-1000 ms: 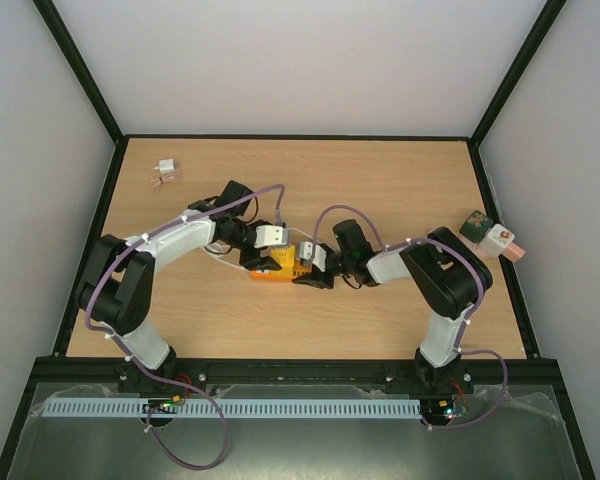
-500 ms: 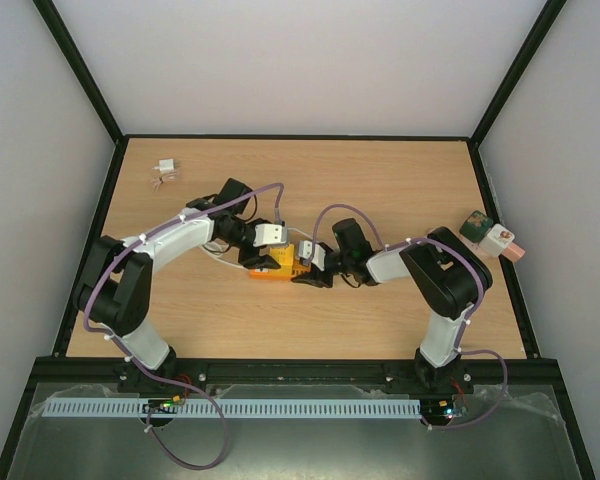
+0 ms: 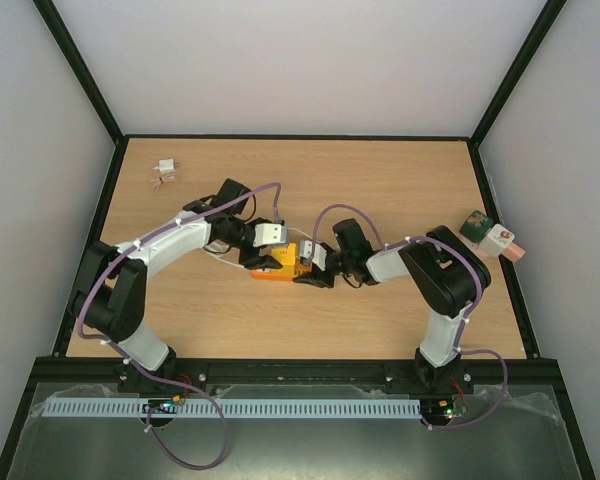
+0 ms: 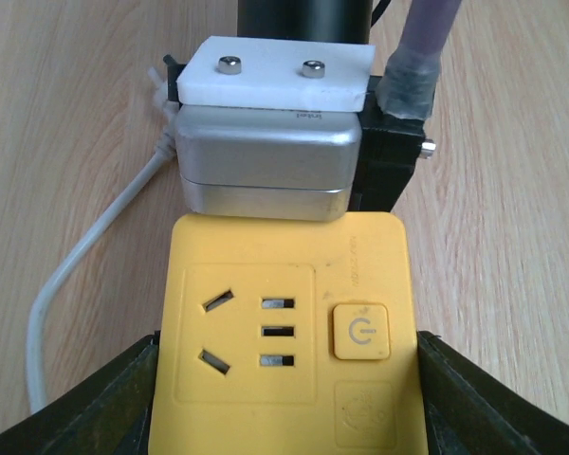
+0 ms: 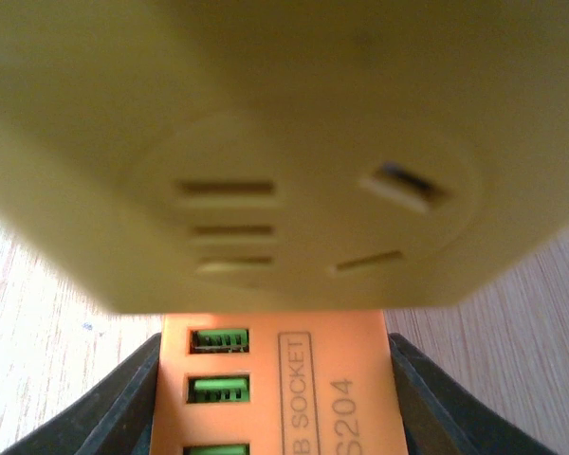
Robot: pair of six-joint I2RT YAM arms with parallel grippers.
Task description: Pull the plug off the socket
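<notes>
A yellow socket block (image 3: pixel 298 260) and a separate orange USB block lie mid-table between both grippers. My left gripper (image 3: pixel 266 262) is shut on the socket; in the left wrist view its fingers (image 4: pixel 104 408) clamp the yellow face (image 4: pixel 284 332), whose outlet holes are empty beside a power button. My right gripper (image 3: pixel 316 272) is shut on the orange block; its fingers (image 5: pixel 104 417) flank the orange face (image 5: pixel 294 398) with green USB ports, under a blurred yellow outlet face (image 5: pixel 266 142). A white cable (image 4: pixel 85 256) runs off to the left. I cannot make out the plug.
A small white item (image 3: pixel 165 168) lies at the back left. A green box and a white-pink box (image 3: pixel 488 235) sit at the right edge. The right wrist's silver camera block (image 4: pixel 270 161) sits just beyond the socket.
The left arm's lower links have shifted slightly. Both grippers and the socket stay in the same place.
</notes>
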